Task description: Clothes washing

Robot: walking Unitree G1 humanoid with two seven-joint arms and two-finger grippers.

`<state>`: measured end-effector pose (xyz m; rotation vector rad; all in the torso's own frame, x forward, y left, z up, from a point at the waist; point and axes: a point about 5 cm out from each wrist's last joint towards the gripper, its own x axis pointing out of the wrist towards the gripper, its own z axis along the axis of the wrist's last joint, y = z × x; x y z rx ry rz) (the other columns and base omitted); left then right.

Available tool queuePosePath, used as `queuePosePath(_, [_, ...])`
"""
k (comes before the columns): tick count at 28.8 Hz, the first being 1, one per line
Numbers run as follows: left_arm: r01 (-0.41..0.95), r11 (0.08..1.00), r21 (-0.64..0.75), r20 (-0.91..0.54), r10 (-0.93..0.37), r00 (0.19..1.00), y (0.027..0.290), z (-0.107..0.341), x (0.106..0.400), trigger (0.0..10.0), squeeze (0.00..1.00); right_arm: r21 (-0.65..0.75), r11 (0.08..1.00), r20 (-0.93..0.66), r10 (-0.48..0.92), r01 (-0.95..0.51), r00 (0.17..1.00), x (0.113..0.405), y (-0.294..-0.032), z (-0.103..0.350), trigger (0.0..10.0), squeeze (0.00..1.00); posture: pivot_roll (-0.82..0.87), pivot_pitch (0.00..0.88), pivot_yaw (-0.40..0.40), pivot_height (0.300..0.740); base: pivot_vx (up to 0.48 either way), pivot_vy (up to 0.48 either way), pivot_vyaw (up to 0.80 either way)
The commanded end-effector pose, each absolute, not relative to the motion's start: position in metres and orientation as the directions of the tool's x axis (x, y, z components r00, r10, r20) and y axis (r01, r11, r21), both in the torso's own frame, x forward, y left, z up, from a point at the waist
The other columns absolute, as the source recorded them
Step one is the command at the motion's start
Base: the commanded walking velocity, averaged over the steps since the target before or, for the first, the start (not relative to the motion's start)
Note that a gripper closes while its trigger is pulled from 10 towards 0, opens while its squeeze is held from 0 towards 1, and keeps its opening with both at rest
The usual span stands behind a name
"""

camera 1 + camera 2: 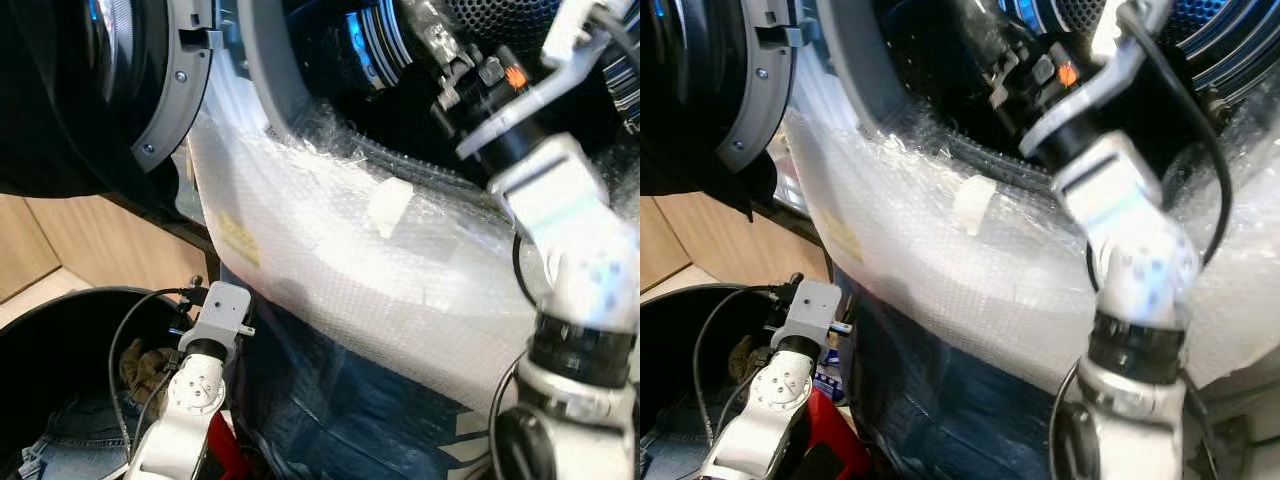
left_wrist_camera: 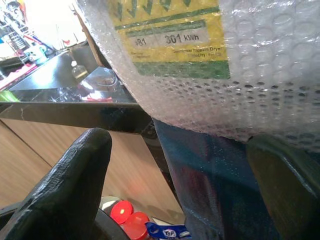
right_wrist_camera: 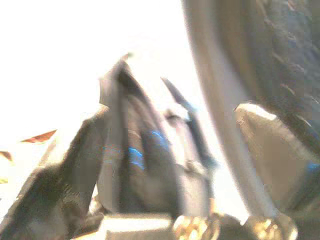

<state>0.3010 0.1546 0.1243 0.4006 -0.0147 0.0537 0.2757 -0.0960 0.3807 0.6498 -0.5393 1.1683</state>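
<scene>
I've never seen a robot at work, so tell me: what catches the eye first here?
The washer front, swathed in bubble wrap, with the right arm reaching up into the dark drum. Low on the left sits a black tub holding jeans, with the left arm beside it. The left gripper is open below a yellow energy label.

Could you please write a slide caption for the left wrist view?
Open left gripper below the bubble-wrapped washing machine with its yellow energy label.
</scene>
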Motion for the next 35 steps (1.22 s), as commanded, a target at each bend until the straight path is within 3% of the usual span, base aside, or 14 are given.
queuePosePath(1, [-0.033, 0.917, 0.399, 0.024, 0.026, 0.999, 0.150, 0.124, 0.302, 10.0, 0.00, 0.121, 0.150, 0.696, 0.692, -0.981, 0.192, 0.255, -0.092, 0.377, 10.0, 0.00, 0.01, 0.061, -0.120, 0.740, 0.000, 0.000, 0.00])
queuePosePath(6, [-0.035, 0.916, 0.401, 0.033, 0.024, 0.999, 0.152, 0.126, 0.302, 10.0, 0.00, 0.139, -0.120, 0.691, 0.723, -0.983, 0.010, 0.224, -0.091, 0.348, 10.0, 0.00, 0.02, 0.060, -0.120, 0.740, 0.000, 0.000, 0.00])
queuePosePath(8, [-0.036, 0.915, 0.403, 0.034, 0.024, 0.999, 0.153, 0.126, 0.302, 10.0, 0.00, 0.160, -0.191, 0.704, 0.710, -0.968, -0.023, 0.218, -0.091, 0.342, 10.0, 0.00, 0.02, 0.059, -0.122, 0.740, 0.000, 0.000, 0.00])
queuePosePath(12, [-0.039, 0.915, 0.402, 0.040, 0.025, 0.999, 0.153, 0.127, 0.303, 10.0, 0.00, 0.210, -0.187, 0.601, 0.799, -0.960, -0.024, 0.209, -0.092, 0.307, 10.0, 0.00, 0.03, 0.060, -0.124, 0.740, 0.000, 0.000, 0.00])
queuePosePath(13, [-0.029, 0.915, 0.403, 0.044, 0.013, 0.999, 0.152, 0.127, 0.302, 10.0, 0.00, 0.344, -0.103, 0.448, 0.891, -0.933, 0.067, 0.211, -0.092, 0.263, 10.0, 0.00, 0.03, 0.061, -0.123, 0.740, 0.000, 0.000, 0.00])
queuePosePath(16, [-0.018, 0.914, 0.406, 0.044, 0.001, 0.999, 0.152, 0.127, 0.302, 10.0, 0.00, 0.454, -0.010, 0.287, 0.948, -0.891, 0.136, 0.211, -0.094, 0.224, 10.0, 0.00, 0.03, 0.064, -0.123, 0.740, 0.000, 0.000, 0.00])
queuePosePath(17, [-0.011, 0.916, 0.402, 0.043, -0.007, 0.999, 0.151, 0.127, 0.302, 10.0, 0.00, 0.504, 0.070, 0.175, 0.968, -0.861, 0.182, 0.211, -0.099, 0.194, 10.0, 0.00, 0.03, 0.065, -0.123, 0.740, 0.000, 0.000, 0.00])
queuePosePath(24, [0.142, 0.921, 0.362, -0.093, -0.115, 0.989, 0.147, 0.096, 0.286, 10.0, 0.00, 0.699, 0.405, -0.167, 0.894, -0.590, 0.416, 0.202, -0.143, 0.077, 10.0, 0.00, 0.06, 0.070, -0.123, 0.740, 0.000, 0.000, 0.00])
queuePosePath(27, [0.328, 0.890, 0.316, -0.212, -0.270, 0.939, 0.132, 0.075, 0.278, 10.0, 0.00, 0.691, 0.553, -0.283, 0.800, -0.466, 0.529, 0.203, -0.163, 0.041, 10.0, 0.00, 0.06, 0.070, -0.120, 0.740, 0.000, 0.000, 0.00])
queuePosePath(29, [0.506, 0.805, 0.310, -0.333, -0.407, 0.851, 0.117, 0.055, 0.267, 10.0, 0.00, 0.628, 0.693, -0.412, 0.682, -0.354, 0.604, 0.205, -0.178, 0.016, 10.0, 0.00, 0.06, 0.067, -0.115, 0.740, 0.000, 0.000, 0.00])
queuePosePath(30, [0.506, 0.805, 0.310, -0.333, -0.407, 0.851, 0.117, 0.055, 0.267, 10.0, 0.00, 0.628, 0.693, -0.412, 0.682, -0.354, 0.604, 0.205, -0.178, 0.016, 10.0, 0.00, 0.06, 0.067, -0.115, 0.740, 0.000, 0.000, 0.00])
queuePosePath(31, [0.567, 0.771, 0.289, -0.393, -0.444, 0.805, 0.113, 0.042, 0.261, 10.0, 0.00, 0.545, 0.783, -0.491, 0.588, -0.301, 0.642, 0.207, -0.187, 0.001, 10.0, 0.00, 0.06, 0.069, -0.108, 0.740, 0.000, 0.000, 0.00])
queuePosePath(35, [0.637, 0.730, 0.248, -0.471, -0.484, 0.738, 0.106, 0.021, 0.254, 10.0, 0.00, 0.462, 0.882, -0.599, 0.389, -0.094, 0.700, 0.207, -0.203, -0.025, 10.0, 0.00, 0.05, 0.065, -0.105, 0.740, 0.000, 0.000, 0.00])
